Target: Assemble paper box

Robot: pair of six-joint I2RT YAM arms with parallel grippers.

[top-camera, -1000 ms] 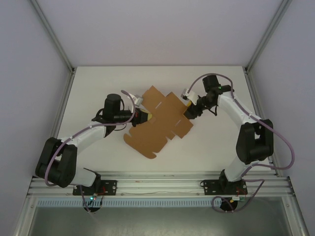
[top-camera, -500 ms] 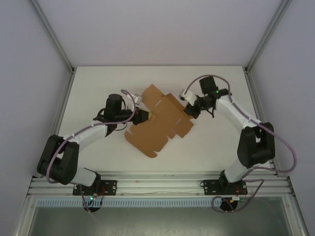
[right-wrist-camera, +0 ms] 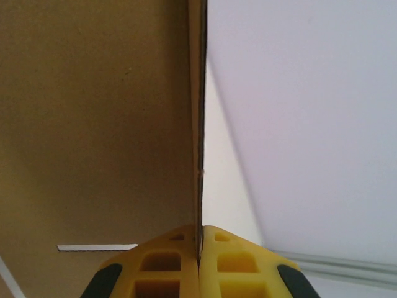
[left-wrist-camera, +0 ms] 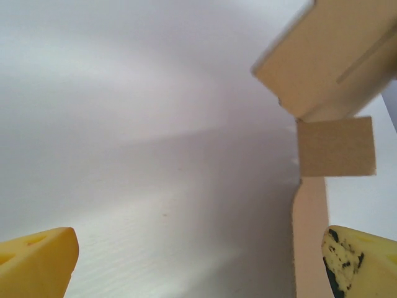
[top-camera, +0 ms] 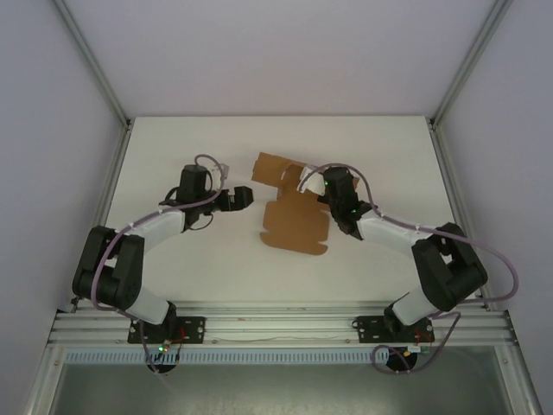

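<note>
1. Top view: the plain brown kraft cardboard paper box [top-camera: 292, 223], a thin die-cut sheet with flaps, lies near the middle of the white table [top-camera: 173, 147]. One panel reaches towards 11 o'clock.
2. My left gripper [top-camera: 244, 198] sits at the sheet's 9 o'clock, close to its edge but apart from it. My right gripper [top-camera: 320, 191] meets the sheet at its 2 o'clock edge.
3. Left wrist view: my left gripper [left-wrist-camera: 198, 264] is spread wide. One yellow fingertip [left-wrist-camera: 37, 261] is at 8 o'clock and the other, with black scuffs, is at 4 o'clock.
4. Between those fingertips I see bare table [left-wrist-camera: 155, 124], so I hold nothing. The paper box [left-wrist-camera: 335, 56] hangs at 2 o'clock, with a small square flap below it. A narrow strip runs down just beside my 4 o'clock fingertip.
5. Right wrist view: my right gripper [right-wrist-camera: 200, 261] is pressed together at 6 o'clock. It pinches the thin edge of the paper box [right-wrist-camera: 93, 124].
6. That edge runs straight up towards 12 o'clock. The brown face fills the 9 o'clock side, and white table [right-wrist-camera: 229, 205] lies towards 3 o'clock.
</note>
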